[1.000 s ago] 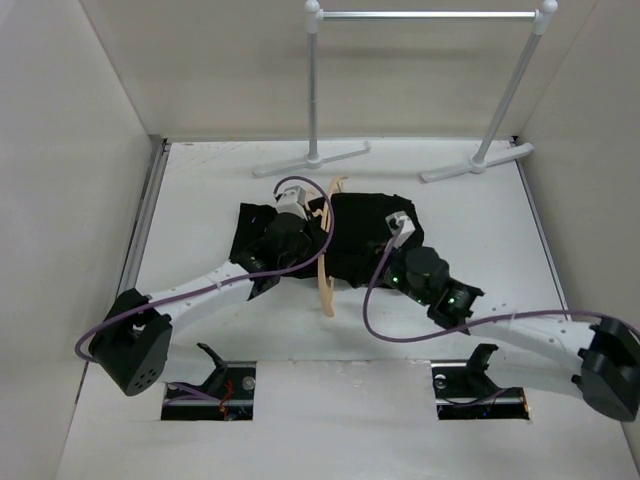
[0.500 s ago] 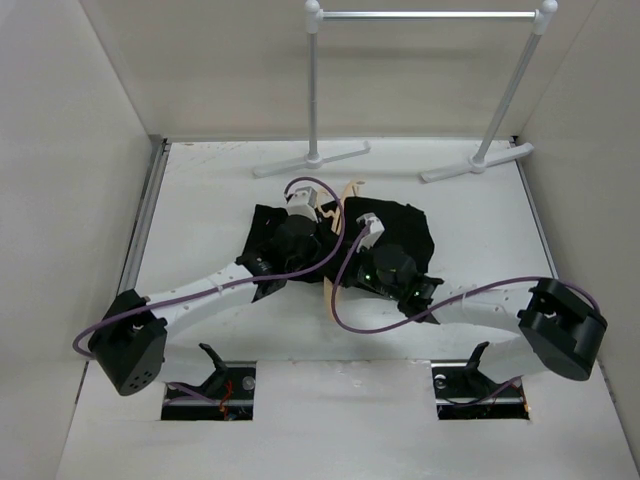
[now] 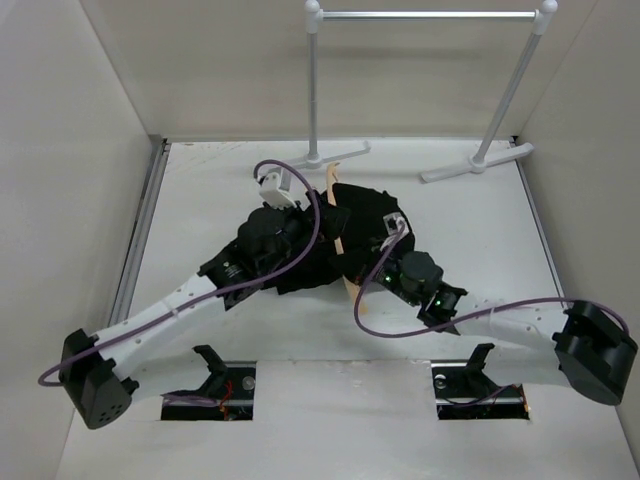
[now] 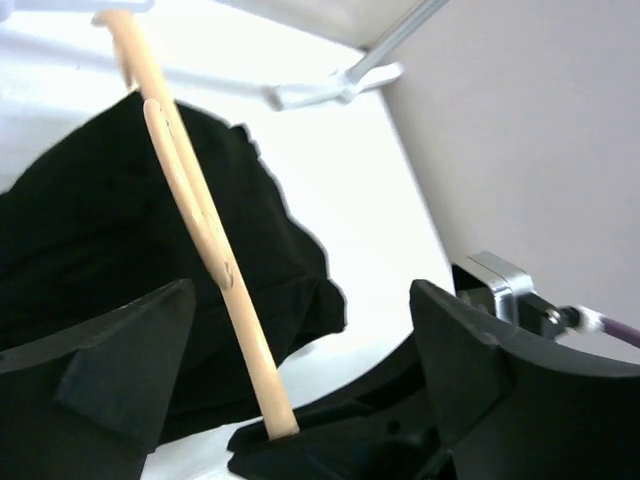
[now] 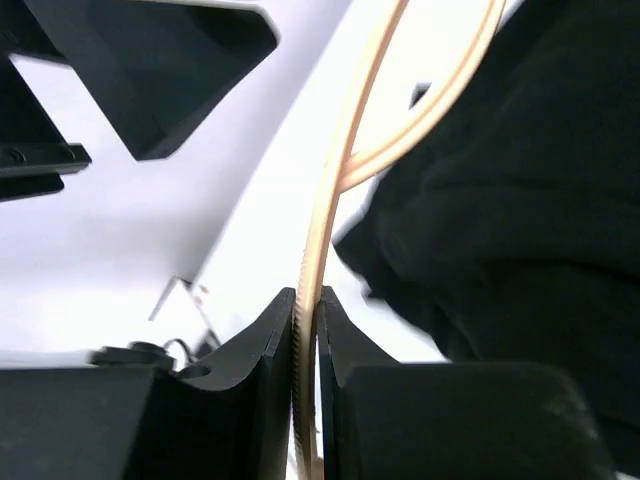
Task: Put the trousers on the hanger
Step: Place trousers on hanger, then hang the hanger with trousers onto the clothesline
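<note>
The black trousers (image 3: 368, 208) lie crumpled on the white table's middle. Held up above them is the tan wooden hanger (image 3: 340, 228), running from far to near. My right gripper (image 3: 366, 276) is shut on the hanger's near part; in the right wrist view the thin wood (image 5: 335, 180) is pinched between the two pads (image 5: 308, 292), with the trousers (image 5: 520, 200) to the right. My left gripper (image 4: 300, 290) is open wide, one finger on each side of the hanger (image 4: 195, 215), touching nothing. Under it are the trousers (image 4: 90, 220). In the top view the left gripper (image 3: 300, 215) is just left of the hanger.
A grey metal garment rail (image 3: 430, 15) stands at the back, its two white feet (image 3: 310, 160) on the table just beyond the trousers. One foot (image 4: 340, 85) shows in the left wrist view. Walls close in the left, right and back.
The left gripper has opened and let go of the hanger, its arm rising higher. The right gripper has shut on the hanger's near part, and the hanger has shifted.
</note>
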